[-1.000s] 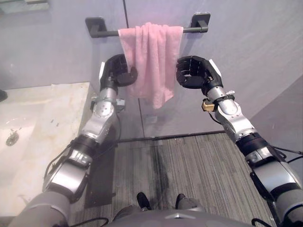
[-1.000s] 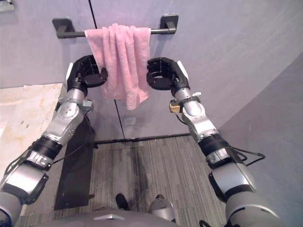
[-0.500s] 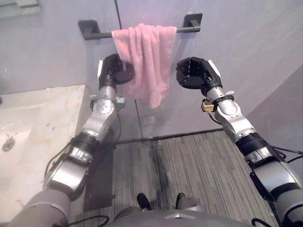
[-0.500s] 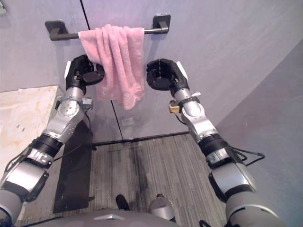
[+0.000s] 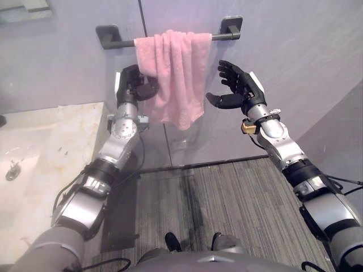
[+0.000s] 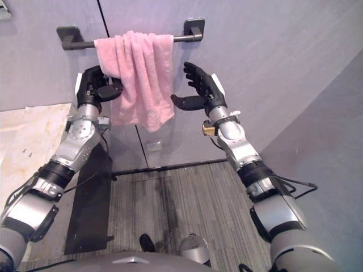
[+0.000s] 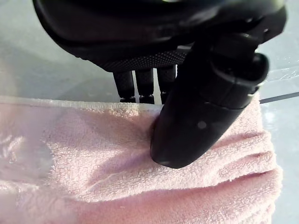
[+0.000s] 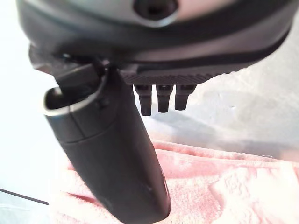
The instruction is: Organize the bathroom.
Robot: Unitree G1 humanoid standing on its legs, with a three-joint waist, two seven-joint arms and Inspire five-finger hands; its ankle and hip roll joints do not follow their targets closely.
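Observation:
A pink towel [image 5: 176,73] hangs bunched over a black bar [image 5: 116,43] on the grey wall. My left hand [image 5: 133,85] is at the towel's left edge and shut on it. In the left wrist view its thumb [image 7: 201,116] presses the cloth [image 7: 93,163] against the fingers behind. My right hand [image 5: 238,88] is open beside the towel's right edge, fingers spread upward. Its thumb [image 8: 117,158] points toward the cloth [image 8: 224,186], a little apart from it.
A pale marble counter [image 5: 57,141] with a sink drain [image 5: 10,170] stands at the left. A dark streak [image 5: 119,209] lies on the striped grey floor [image 5: 244,198] below the towel. The wall is close in front.
My right hand has gone from a curled fist to open, fingers spread beside the towel. The left hand keeps its hold on the towel's left edge.

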